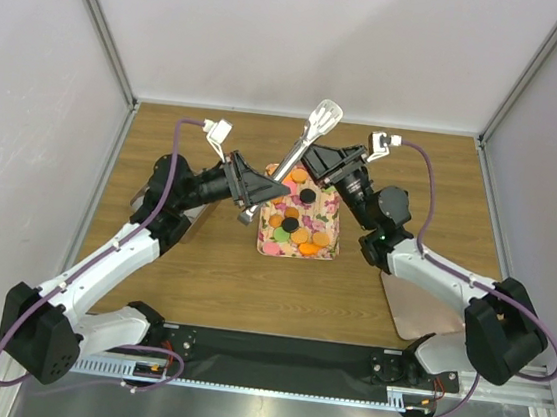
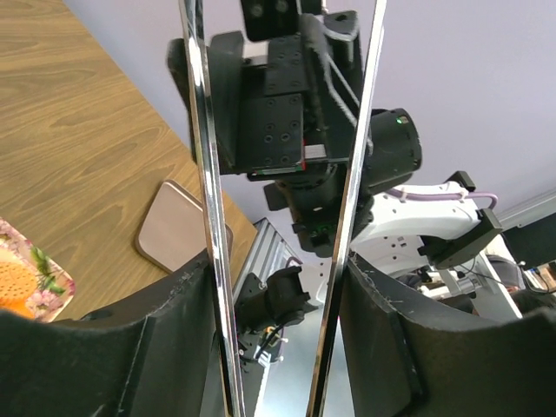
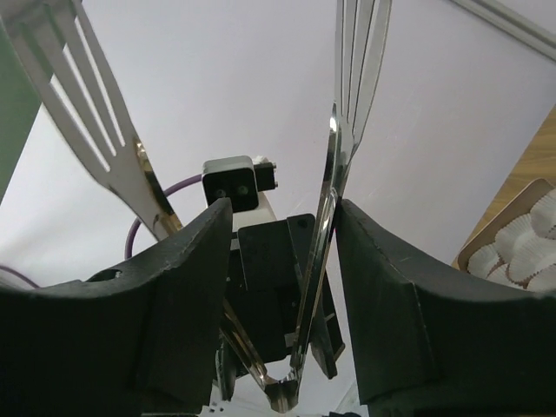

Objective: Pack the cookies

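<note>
The cookies (image 1: 301, 233), orange, pink, green and black discs, lie in the floral tray (image 1: 266, 248) at the table's middle. Metal tongs (image 1: 300, 151) slant up over the tray, slotted ends toward the back. My left gripper (image 1: 251, 203) is shut on the tongs near their hinge; in the left wrist view both strips (image 2: 208, 174) press against the fingers of the gripper (image 2: 278, 287). My right gripper (image 1: 311, 162) faces it higher on the tongs. In the right wrist view it (image 3: 282, 234) is open; one tong arm (image 3: 334, 200) lies against its right finger.
A pinkish board (image 1: 418, 305) lies at the front right, also in the left wrist view (image 2: 178, 226). White paper cups (image 3: 521, 252) sit in a container. A corner of the floral tray (image 2: 39, 282) shows in the left wrist view. White walls enclose the table.
</note>
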### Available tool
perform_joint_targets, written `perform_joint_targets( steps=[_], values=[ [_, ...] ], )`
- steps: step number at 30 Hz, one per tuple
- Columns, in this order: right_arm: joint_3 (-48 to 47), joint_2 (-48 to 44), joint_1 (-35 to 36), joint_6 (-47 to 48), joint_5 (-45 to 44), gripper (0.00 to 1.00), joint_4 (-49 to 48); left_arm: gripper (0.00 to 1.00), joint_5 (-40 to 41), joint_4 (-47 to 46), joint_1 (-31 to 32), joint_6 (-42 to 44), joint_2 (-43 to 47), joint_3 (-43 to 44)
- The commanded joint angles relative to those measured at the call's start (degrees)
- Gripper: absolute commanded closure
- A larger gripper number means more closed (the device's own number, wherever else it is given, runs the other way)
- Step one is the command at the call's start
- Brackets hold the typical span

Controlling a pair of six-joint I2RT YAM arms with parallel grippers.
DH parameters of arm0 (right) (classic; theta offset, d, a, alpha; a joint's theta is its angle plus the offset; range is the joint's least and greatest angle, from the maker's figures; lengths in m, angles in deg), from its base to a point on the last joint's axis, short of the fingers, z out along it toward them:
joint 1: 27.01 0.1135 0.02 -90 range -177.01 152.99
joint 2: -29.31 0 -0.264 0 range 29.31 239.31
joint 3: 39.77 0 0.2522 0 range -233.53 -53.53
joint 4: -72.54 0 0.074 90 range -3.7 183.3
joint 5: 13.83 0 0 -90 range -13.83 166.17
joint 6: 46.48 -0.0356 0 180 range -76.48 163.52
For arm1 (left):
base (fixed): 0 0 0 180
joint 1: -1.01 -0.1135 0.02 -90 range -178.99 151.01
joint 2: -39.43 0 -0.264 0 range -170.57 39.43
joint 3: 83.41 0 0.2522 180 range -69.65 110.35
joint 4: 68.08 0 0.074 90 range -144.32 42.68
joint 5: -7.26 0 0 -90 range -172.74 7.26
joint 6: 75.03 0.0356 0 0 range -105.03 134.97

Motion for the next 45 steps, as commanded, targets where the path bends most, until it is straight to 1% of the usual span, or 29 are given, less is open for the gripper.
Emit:
perform_joint_targets(
  steps=[1, 3, 4, 5, 9, 12, 13, 14, 15, 16, 17, 18, 19, 20, 21, 22, 24, 27, 31, 35, 37, 45],
  values=[
    [1.5, -3.9, -0.1, 2.3, -4.0, 0.44, 0.6, 0.42, 0.9, -0.5, -0.4, 2.4, 1.1, 0.8],
    [2.8, -6.5, -0.3, 2.5, -6.1, 0.43, 3.4, 0.42, 1.1, 0.4, -0.4, 3.3, 1.3, 1.0],
    [3.5, -7.6, -0.5, 2.8, -6.1, 0.43, 6.5, 0.43, 1.2, 0.8, -0.4, 3.5, 1.4, 1.1],
    [4.3, -8.7, -0.6, 3.0, -8.2, 0.43, 7.6, 0.43, 1.3, 1.2, -0.4, 4.0, 1.5, 1.2],
    [10.1, -14.7, -2.4, 3.2, -12.1, 0.43, 15.2, 0.43, 1.8, 3.6, -0.4, 5.7, 2.3, 1.9],
    [12.0, -19.8, -5.5, 5.6, -11.3, 0.42, 22.9, 0.44, 3.0, 7.2, -0.4, 7.5, 3.0, 2.5],
    [12.1, -22.5, -7.5, 6.7, -11.0, 0.42, 29.0, 0.46, 4.1, 10.4, -0.4, 8.4, 3.3, 2.7],
    [12.0, -23.8, -8.3, 10.5, -10.8, 0.42, 31.8, 0.46, 4.8, 12.6, -0.4, 10.1, 3.6, 3.0],
    [11.8, -24.8, -9.1, 12.3, -9.9, 0.42, 34.6, 0.47, 5.7, 14.4, -0.4, 11.3, 3.8, 3.3],
    [10.8, -26.1, -10.2, 14.5, -9.2, 0.42, 40.2, 0.48, 6.7, 18.6, -0.4, 12.3, 4.0, 3.4],
    [10.3, -27.9, -11.9, 18.4, -8.6, 0.41, 42.8, 0.48, 9.5, 20.6, -0.4, 14.4, 4.4, 3.6],
    [9.5, -28.7, -12.7, 20.8, -7.7, 0.41, 45.6, 0.48, 10.6, 22.0, -0.3, 15.2, 4.6, 3.3],
    [8.8, -29.5, -13.3, 22.9, -7.6, 0.41, 50.5, 0.48, 11.7, 23.2, -0.2, 15.9, 4.8, 3.0],
    [7.1, -30.5, -13.8, 24.9, -8.1, 0.41, 52.9, 0.49, 14.6, 26.4, 0.3, 17.4, 4.9, 2.9],
    [6.4, -31.0, -14.0, 29.2, -8.5, 0.41, 54.9, 0.49, 16.4, 28.1, 0.5, 18.4, 4.8, 2.9],
    [5.7, -31.4, -14.0, 31.1, -8.8, 0.41, 59.2, 0.5, 18.1, 29.4, 1.2, 20.1, 4.9, 3.0],
    [3.4, -31.9, -14.1, 35.8, -9.7, 0.41, 63.5, 0.49, 24.6, 33.8, 2.4, 22.1, 4.3, 3.3],
    [0.9, -31.0, -14.2, 39.8, -9.6, 0.41, 67.0, 0.49, 31.5, 38.6, 4.9, 25.3, 2.4, 4.3],
    [-0.9, -28.4, -14.6, 44.7, -9.2, 0.41, 69.6, 0.49, 38.2, 42.5, 8.2, 28.6, -1.0, 5.5],
    [-1.5, -26.7, -15.4, 47.1, -8.9, 0.41, 70.2, 0.49, 39.7, 44.8, 9.8, 30.8, -5.1, 7.1],
    [-2.0, -26.0, -15.9, 47.7, -8.9, 0.41, 70.8, 0.49, 42.3, 46.6, 10.5, 32.1, -7.0, 8.8],
    [-1.7, -26.1, -16.5, 49.6, -8.4, 0.41, 71.9, 0.5, 44.9, 48.7, 14.0, 34.7, -17.1, 14.6]
  ],
)
